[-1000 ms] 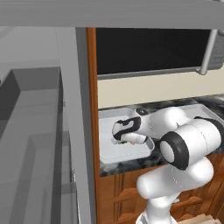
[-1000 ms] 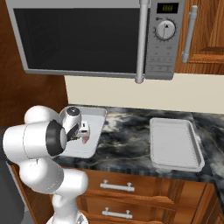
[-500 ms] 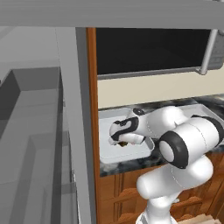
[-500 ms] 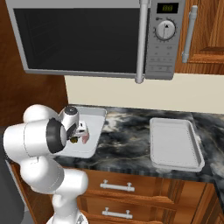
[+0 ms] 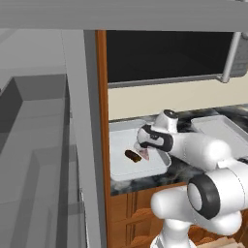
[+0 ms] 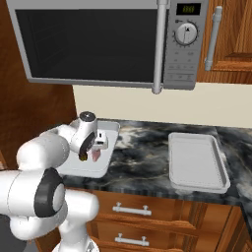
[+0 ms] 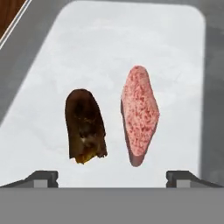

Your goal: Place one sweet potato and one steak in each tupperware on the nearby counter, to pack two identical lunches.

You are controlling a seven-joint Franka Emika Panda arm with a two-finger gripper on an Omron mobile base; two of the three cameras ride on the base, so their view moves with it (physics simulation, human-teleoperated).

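Brown sweet potato (image 7: 85,127) — beside steak (image 7: 139,113)

Silver microwave (image 6: 113,44) on cream wall (image 6: 147,106), wooden cabinet (image 6: 231,39), drawers with bar handles (image 6: 132,210)

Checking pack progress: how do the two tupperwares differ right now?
The left tupperware holds a dark brown sweet potato and a pink steak, lying side by side; the right tupperware holds nothing. The open gripper hovers over the left one, not the right. Both are shallow white-grey trays on the counter.
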